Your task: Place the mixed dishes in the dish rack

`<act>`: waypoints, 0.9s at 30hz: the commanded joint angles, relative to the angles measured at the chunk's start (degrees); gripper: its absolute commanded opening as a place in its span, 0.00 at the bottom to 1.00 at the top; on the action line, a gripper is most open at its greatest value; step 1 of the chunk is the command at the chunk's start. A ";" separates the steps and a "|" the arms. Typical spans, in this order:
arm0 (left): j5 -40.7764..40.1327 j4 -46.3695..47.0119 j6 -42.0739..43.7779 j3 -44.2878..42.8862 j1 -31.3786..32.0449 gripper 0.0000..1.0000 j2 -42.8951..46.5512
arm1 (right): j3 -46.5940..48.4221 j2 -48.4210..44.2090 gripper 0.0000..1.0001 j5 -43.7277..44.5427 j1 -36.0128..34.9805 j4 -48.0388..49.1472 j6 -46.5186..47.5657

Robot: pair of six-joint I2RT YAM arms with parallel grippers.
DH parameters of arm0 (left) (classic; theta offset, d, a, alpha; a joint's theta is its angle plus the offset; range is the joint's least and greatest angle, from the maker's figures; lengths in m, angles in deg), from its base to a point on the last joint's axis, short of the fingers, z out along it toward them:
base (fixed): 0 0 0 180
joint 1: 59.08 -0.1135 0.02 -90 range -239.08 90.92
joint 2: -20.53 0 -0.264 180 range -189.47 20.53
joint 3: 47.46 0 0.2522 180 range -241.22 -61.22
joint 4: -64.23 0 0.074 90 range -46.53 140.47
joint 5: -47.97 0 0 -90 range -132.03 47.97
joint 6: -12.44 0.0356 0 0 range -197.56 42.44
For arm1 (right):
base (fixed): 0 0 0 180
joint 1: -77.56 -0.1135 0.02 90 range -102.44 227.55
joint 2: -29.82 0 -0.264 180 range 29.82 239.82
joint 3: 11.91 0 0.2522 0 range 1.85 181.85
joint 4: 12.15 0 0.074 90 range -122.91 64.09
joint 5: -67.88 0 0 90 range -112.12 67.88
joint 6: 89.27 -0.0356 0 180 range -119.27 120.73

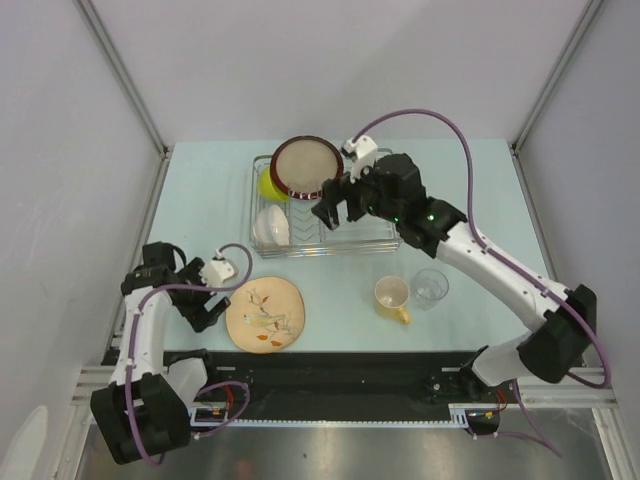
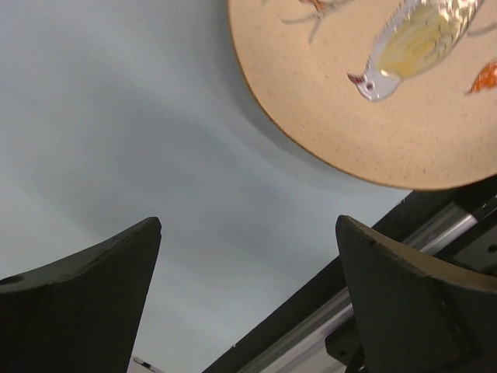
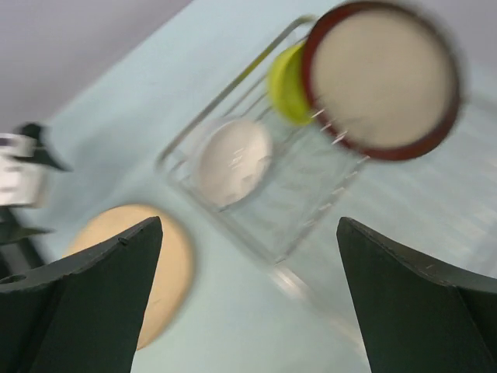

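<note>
Going left to right, placing everything in the dish rack (image 1: 382, 241).

Front-left of the rack, the left gripper (image 1: 212, 310) hangs just off the table (image 1: 480, 210). Its jaws are spread wide and hold nothing. The leafy plate (image 1: 265, 314) lies flat right beside it, in front of the rack's left end. My guess is that plate goes next, and a flat plate is the awkward one. I'd come in low at the rim, get one finger under the lip and pinch the edge instead of grabbing from above. Then tip it upright and drop it into a free slot.

In the rack's left half, the lime-green bowl (image 1: 268, 185) sits at the back and the white bowl (image 1: 270, 227) at the front, both tilted on edge. The red-rimmed plate (image 1: 306, 167) stands at the back next to the green bowl. The right gripper (image 1: 338, 212) is over the middle of the rack, near that plate but off it, with its jaws wide and nothing in them.

Front-right of the rack, the pale yellow mug (image 1: 391, 296) and the clear glass (image 1: 431, 287) stand upright side by side, not loaded yet.

On materials, the plates look like matte speckled stoneware, round and shallow. The bowls are smooth and glossy. The rack is thin shiny wire, so rims could snag between bars. The glass is slick and thin-walled, so I'd grip it gently around the wall.
</note>
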 commanded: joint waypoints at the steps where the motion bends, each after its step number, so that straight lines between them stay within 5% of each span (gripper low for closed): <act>1: -3.27 -1.58 13.51 2.70 -0.31 1.00 2.00 | -11.68 -3.13 1.00 -19.06 -2.15 -5.35 -22.85; 5: 2.95 -3.87 22.30 3.32 -0.40 1.00 2.61 | -21.97 -1.66 1.00 -26.62 -3.40 5.19 -34.09; 10: 4.73 -0.63 19.07 4.37 2.32 1.00 2.44 | -28.75 5.20 0.98 -28.92 -5.24 18.65 -43.32; 18: 4.20 1.92 16.17 8.06 4.43 1.00 4.20 | -29.55 17.85 0.87 -29.28 -8.93 29.98 -47.21; 27: 3.49 6.32 12.04 7.71 6.72 1.00 -2.04 | -29.55 20.15 0.82 -23.04 -10.43 30.00 -44.84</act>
